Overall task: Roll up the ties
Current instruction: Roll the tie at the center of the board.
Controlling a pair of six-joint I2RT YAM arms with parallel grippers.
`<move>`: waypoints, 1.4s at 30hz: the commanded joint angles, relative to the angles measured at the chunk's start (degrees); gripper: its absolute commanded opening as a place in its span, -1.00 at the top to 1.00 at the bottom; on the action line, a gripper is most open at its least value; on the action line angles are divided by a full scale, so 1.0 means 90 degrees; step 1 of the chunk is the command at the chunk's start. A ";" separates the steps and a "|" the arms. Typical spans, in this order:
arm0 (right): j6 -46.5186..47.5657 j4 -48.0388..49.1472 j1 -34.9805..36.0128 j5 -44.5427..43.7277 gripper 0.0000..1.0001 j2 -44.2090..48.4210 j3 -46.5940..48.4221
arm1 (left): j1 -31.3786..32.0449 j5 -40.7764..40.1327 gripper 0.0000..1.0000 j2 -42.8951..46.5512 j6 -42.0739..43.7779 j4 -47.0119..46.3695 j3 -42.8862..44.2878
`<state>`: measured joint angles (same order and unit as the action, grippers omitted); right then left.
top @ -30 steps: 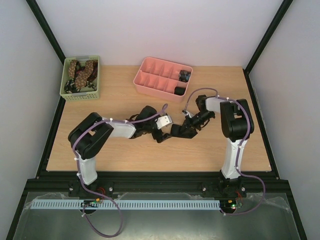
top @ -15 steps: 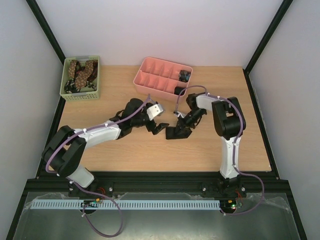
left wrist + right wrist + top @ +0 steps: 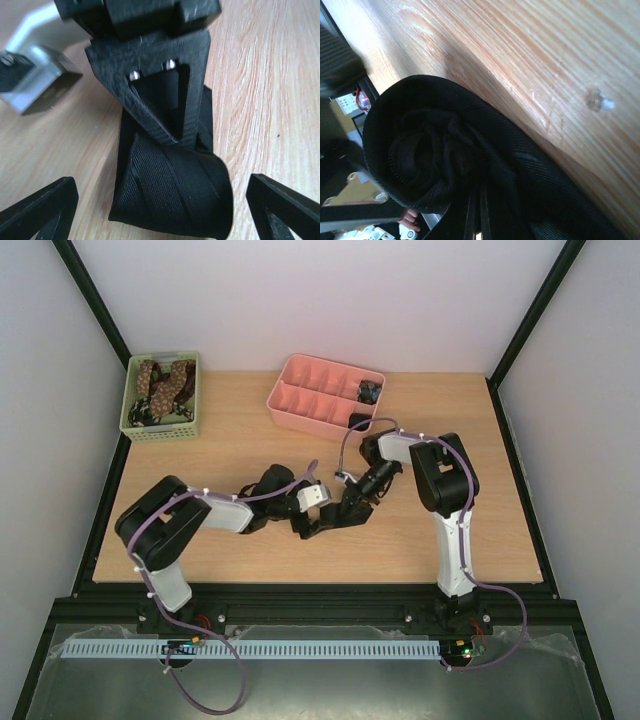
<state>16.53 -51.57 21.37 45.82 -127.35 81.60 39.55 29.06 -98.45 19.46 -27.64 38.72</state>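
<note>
Green plastic basket sits at the far left corner of the wooden worktop, holding loose ties, some brown with pale spots and some darker, in a heap. Further right, my left tool lies low near the middle of the worktop with its jaws spread wide. In the left wrist view its two fingers stand at either bottom corner, clear of the fabric and gripping nothing. Between them rests the black tie, wound into a thick coil lying on the wood. My right tool meets it from the other side, jaws closed and pinching the coil, with one finger pressed down on top of the roll. In the right wrist view the coil fills about the lower left half of the frame, its spiral end facing the camera and its layers bunched at the centre. Behind and slightly right, the pink tray stands towards the far edge. Two dark rolled ties sit in its right-hand compartments, one in the far row and one in the near row.
</note>
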 commanded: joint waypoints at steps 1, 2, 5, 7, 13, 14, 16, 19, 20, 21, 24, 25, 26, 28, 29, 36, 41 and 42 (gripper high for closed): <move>0.0055 0.0089 0.0087 -0.1063 0.97 -0.0541 -0.0171 | 0.0039 0.0459 -0.83 -0.0550 0.0401 -0.0730 0.0237; 0.0053 0.0100 0.0087 -0.1086 0.97 -0.0538 -0.0171 | 0.0068 0.0492 -0.80 -0.0649 0.0480 -0.0720 0.0269; 0.0049 0.0110 0.0087 -0.1139 0.97 -0.0571 -0.0145 | 0.0136 0.0528 -0.71 -0.0880 0.0679 -0.0723 0.0295; 0.0040 0.0105 0.0087 -0.1144 0.97 -0.0611 -0.0103 | 0.0202 0.0433 -0.64 -0.0997 0.0806 -0.0721 0.0316; 0.0000 0.0105 0.0087 -0.1177 0.97 -0.0645 0.0047 | 0.0345 -0.0179 -0.20 -0.1248 0.0999 -0.0678 0.0381; -0.0008 0.0105 0.0089 -0.1199 0.95 -0.0632 0.0079 | 0.0359 -0.0257 -0.06 -0.1282 0.1018 -0.0608 0.0406; -0.0042 0.0112 0.0087 -0.1246 0.86 -0.0570 0.0099 | 0.0369 -0.0363 0.15 -0.1264 0.1019 -0.0399 0.0421; -0.0119 0.0099 0.0069 -0.1356 0.61 -0.0291 0.0085 | 0.0361 -0.0470 0.35 -0.1177 0.1029 0.0156 0.0438; -0.0189 0.0142 0.0054 -0.1396 0.55 -0.0055 0.0040 | 0.0361 -0.0499 0.37 -0.1164 0.1056 0.0398 0.0444; -0.0313 0.0216 0.0041 -0.1387 0.49 0.0142 -0.0044 | 0.0361 -0.0547 0.39 -0.1145 0.1084 0.0623 0.0428; -0.0520 0.0437 0.0028 -0.1152 0.29 0.0880 -0.0412 | 0.0361 -0.0661 0.43 -0.1063 0.1082 0.0960 0.0305; -0.0552 0.0475 0.0028 -0.1077 0.26 0.1081 -0.0509 | 0.0360 -0.0706 0.43 -0.1038 0.1066 0.0994 0.0268; -0.0568 0.0480 0.0028 -0.1006 0.24 0.1235 -0.0593 | 0.0361 -0.0762 0.43 -0.1028 0.1040 0.1043 0.0251; -0.0624 0.0435 0.0026 -0.0779 0.22 0.1422 -0.0666 | 0.0361 -0.0867 0.43 -0.1043 0.0967 0.1100 0.0270; -0.0676 0.0421 0.0028 -0.0629 0.21 0.1474 -0.0680 | 0.0361 -0.0890 0.42 -0.1053 0.0949 0.1123 0.0282; -0.1201 0.0735 0.0192 -0.0197 0.17 0.1220 -0.0483 | 0.0361 -0.0904 0.38 -0.1145 0.0846 0.1242 0.0465; -0.1222 0.1071 0.0224 -0.0575 0.46 0.0799 -0.0448 | 0.0368 -0.0906 0.35 -0.1157 0.0825 0.1306 0.0529; -0.1222 0.1124 0.0224 -0.0680 0.63 0.0767 -0.0453 | 0.0363 -0.0907 0.34 -0.1146 0.0818 0.1324 0.0530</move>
<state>6.83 -43.51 22.96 42.85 -117.75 77.03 42.85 24.47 -106.78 27.20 -23.59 44.12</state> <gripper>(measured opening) 0.297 0.338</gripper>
